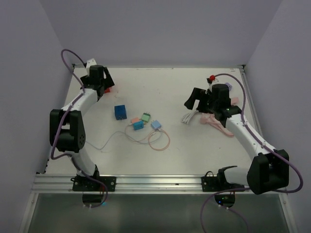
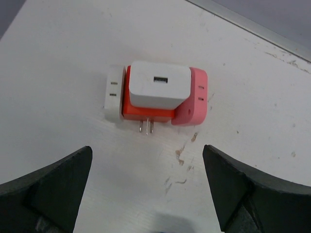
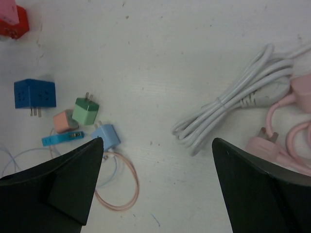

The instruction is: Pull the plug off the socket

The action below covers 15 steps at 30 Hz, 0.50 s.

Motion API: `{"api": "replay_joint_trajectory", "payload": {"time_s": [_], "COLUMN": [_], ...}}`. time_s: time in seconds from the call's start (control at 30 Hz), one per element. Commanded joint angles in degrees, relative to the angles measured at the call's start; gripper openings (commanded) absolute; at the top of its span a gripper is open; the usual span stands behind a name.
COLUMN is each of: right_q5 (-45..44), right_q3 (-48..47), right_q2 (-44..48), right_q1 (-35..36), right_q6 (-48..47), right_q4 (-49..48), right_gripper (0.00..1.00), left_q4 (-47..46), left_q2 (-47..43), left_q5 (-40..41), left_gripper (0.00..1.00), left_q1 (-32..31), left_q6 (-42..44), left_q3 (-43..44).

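Left gripper (image 2: 146, 194): jaws spread wide, nothing between them; the two dark fingers (image 2: 53, 187) sit in the lower left and lower right corners of the left wrist view. The white plug (image 2: 156, 91) lies above the gap, in the upper middle of the frame, roughly centred between the fingers and clear of both. It is seated on the socket block (image 2: 192, 97), whose body is red under the plug, pink on the right end and white on the left end; its USB slot faces the camera. Two metal prongs (image 2: 146, 127) stick out of the block's lower edge, pointing towards the gripper; I cannot tell which body they belong to. The block rests flat on the white table (image 1: 184, 145), at the upper left of the top view, under the left wrist. Right gripper (image 3: 158, 184): also wide apart and holding nothing, at the right middle of the top view. Above it in the right wrist view lie a white cable bundle (image 3: 233, 107) and a pink cord (image 3: 286, 141) at right, and at left a blue cube adapter (image 3: 34, 93), green adapter (image 3: 86, 110), peach adapter (image 3: 63, 120), light-blue charger (image 3: 107, 136) and pink wire loop (image 3: 131, 194).
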State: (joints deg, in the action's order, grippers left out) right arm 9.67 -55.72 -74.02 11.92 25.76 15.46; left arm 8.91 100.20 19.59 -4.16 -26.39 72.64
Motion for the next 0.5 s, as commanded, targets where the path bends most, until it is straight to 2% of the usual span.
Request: {"api": "replay_joint_trajectory", "payload": {"time_s": [0.0, 0.1, 0.47], "right_q5": [4.3, 5.1, 5.8], "right_q3": [4.2, 7.2, 9.1], "right_q2": [3.1, 4.1, 6.0], "right_q1": [2.3, 3.5, 4.0], "right_q6": [-2.8, -3.3, -5.6], "right_q4": [-1.5, -1.8, -0.2], "right_gripper": [0.97, 0.97, 0.97], "left_q4": [-7.8, -12.5, -11.5], "left_q2": [2.0, 4.2, 15.6], "left_q5": [4.3, 5.7, 8.7], "left_gripper": [1.0, 0.99, 0.93], "left_q1": [0.8, 0.8, 0.9], "left_q6": [5.0, 6.9, 9.8], "left_q3": [4.7, 6.2, 15.8]}}
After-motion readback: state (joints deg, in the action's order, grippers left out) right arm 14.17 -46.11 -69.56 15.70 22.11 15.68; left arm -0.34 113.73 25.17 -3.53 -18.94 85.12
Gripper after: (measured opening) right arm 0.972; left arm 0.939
